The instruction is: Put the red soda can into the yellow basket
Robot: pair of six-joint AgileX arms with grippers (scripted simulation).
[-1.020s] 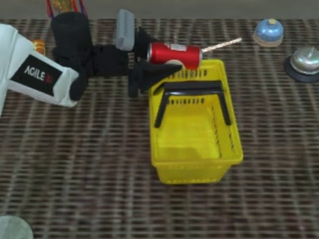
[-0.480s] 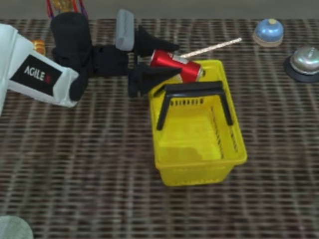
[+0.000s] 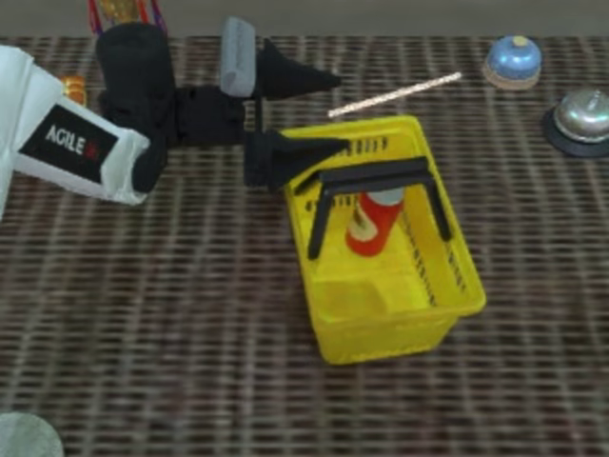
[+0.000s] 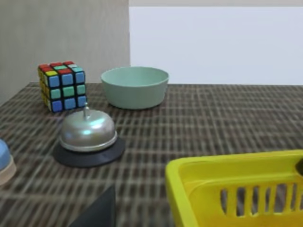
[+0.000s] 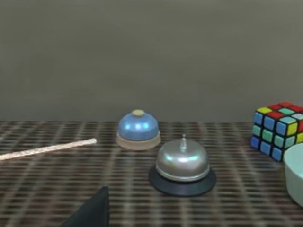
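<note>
Now red soda can (image 3: 373,225) upright, silver-topped, inside yellow basket (image 3: 455,312)

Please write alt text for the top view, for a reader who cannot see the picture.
The red soda can stands inside the yellow basket, under its black handles. The left gripper is at the basket's far left corner, jaws open and empty. Beyond the basket lie a thin stick, a blue bell and a silver bell on the woven table.

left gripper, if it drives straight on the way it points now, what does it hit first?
Likely the yellow basket: the open left gripper points toward the top view's right, one finger already over the near rim. Past it stands a silver bell. Height above the rim is unclear, so it may pass over.
</note>
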